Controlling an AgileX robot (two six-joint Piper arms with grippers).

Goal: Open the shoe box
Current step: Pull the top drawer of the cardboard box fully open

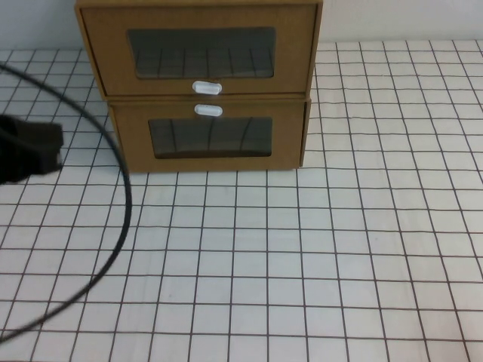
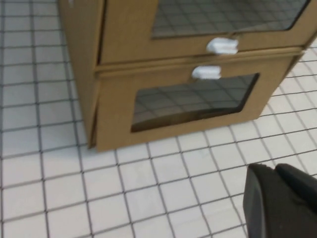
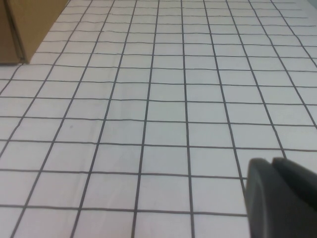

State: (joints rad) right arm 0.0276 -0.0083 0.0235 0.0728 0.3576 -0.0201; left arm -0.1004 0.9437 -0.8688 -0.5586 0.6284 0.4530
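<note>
1. Right gripper [image 3: 278, 191]: nearest the robot, well short of the boxes [image 1: 204, 162]; pressed fully closed, holding nothing; it need not join in.
2. Left gripper [image 2: 280, 198]: before the boxes' left front, apart from them; its opening cannot be told; probably the working one.
3. Cable [image 1: 121, 226]: arcs before the boxes' left corner; route moves clear of it.
4. Lower handle [image 1: 208, 111]: white tab atop the lower front, which is closed; approach squarely, pinch, pull outward gently lest the stack slide.
5. Upper handle [image 1: 207, 88]: just above, on the upper front; avoid catching both.

High camera looks down; low wrist cameras share shoe box [image 1: 226, 164]
</note>
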